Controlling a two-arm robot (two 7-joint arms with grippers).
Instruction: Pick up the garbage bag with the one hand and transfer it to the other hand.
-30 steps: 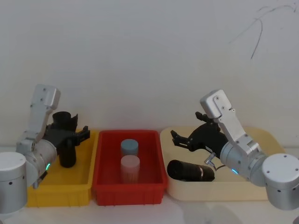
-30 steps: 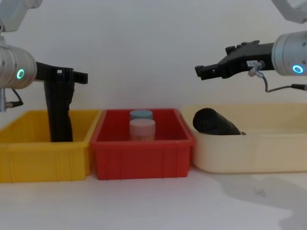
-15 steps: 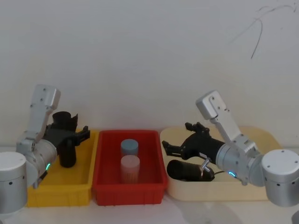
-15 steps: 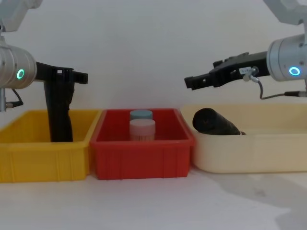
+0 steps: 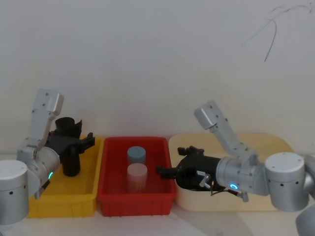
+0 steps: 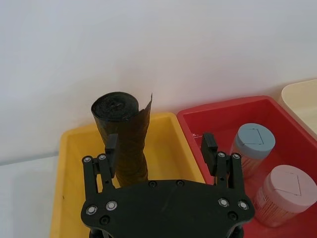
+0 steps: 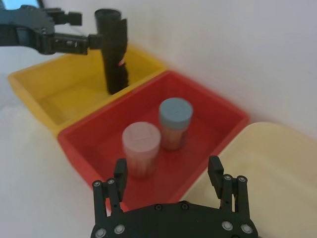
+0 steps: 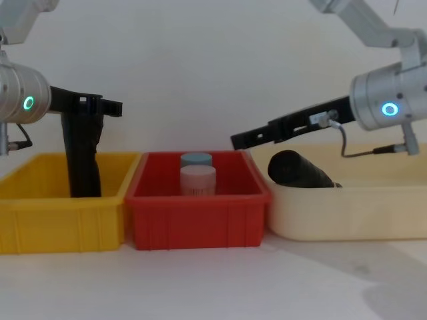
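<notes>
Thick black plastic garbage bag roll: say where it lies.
In the chest view the roll lies on its side at the left end of the cream plastic tray, beside the red bin, under the right pincer.

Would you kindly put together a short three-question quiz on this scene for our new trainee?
1. True or false: the garbage bag stands upright.
2. The right gripper is: A) open, B) shut on the bag, C) shut on a jar.
3. What colour is the bin that holds the thin black roll at the left gripper?

Key:
1. False. It lies on its side in the cream tray.
2. A.
3. Yellow: the yellow bin.
</notes>
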